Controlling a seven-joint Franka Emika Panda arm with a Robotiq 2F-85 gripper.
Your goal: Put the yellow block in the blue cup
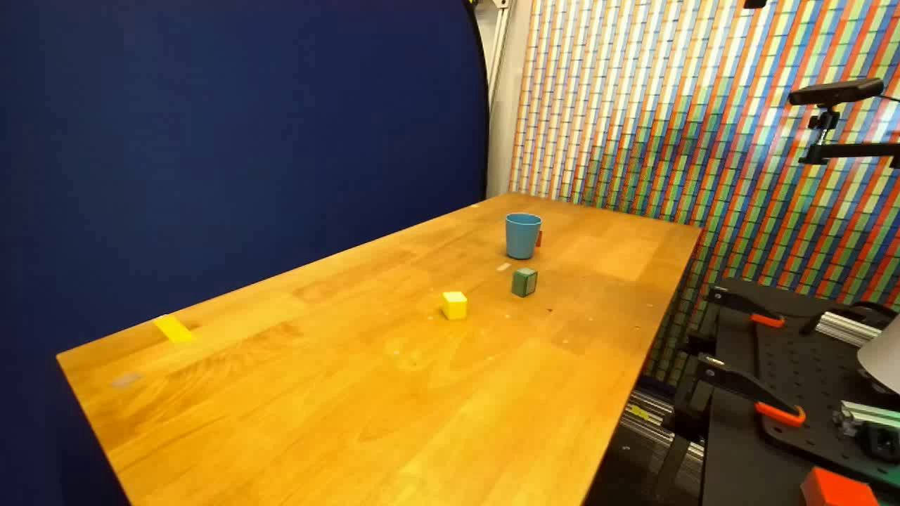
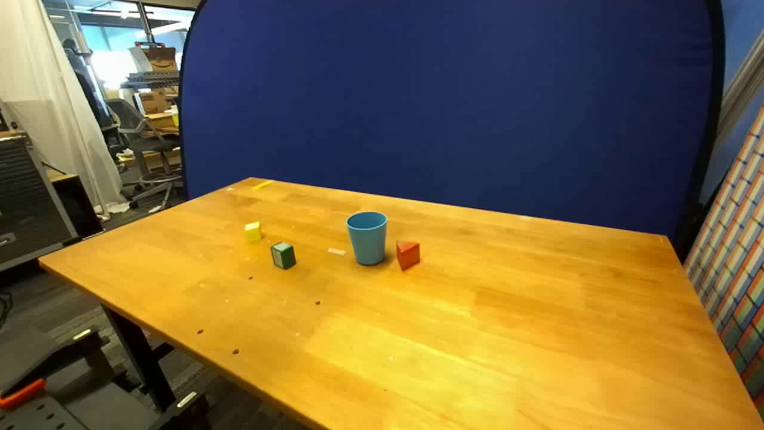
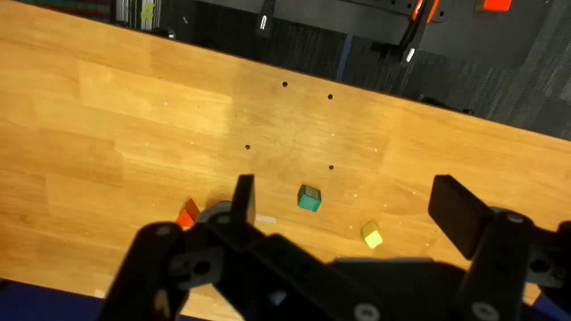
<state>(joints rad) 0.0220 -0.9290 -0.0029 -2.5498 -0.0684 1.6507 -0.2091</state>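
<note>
The yellow block (image 1: 455, 306) is a small cube lying on the wooden table; it also shows in an exterior view (image 2: 253, 232) and in the wrist view (image 3: 372, 235). The blue cup (image 1: 522, 237) stands upright on the table, its open top upward; it also shows in an exterior view (image 2: 368, 239). In the wrist view the cup is mostly or wholly hidden behind the left finger. My gripper (image 3: 345, 200) is open and empty, high above the table. The yellow block appears between its fingers, far below. The gripper is out of view in both exterior views.
A dark green block (image 2: 283, 255) lies between the yellow block and the cup. A red block (image 2: 408, 255) sits close beside the cup, on the side away from the green block. A yellow tape strip (image 1: 174, 328) lies near a table corner. A blue screen (image 2: 447, 107) stands behind the table (image 2: 507, 334).
</note>
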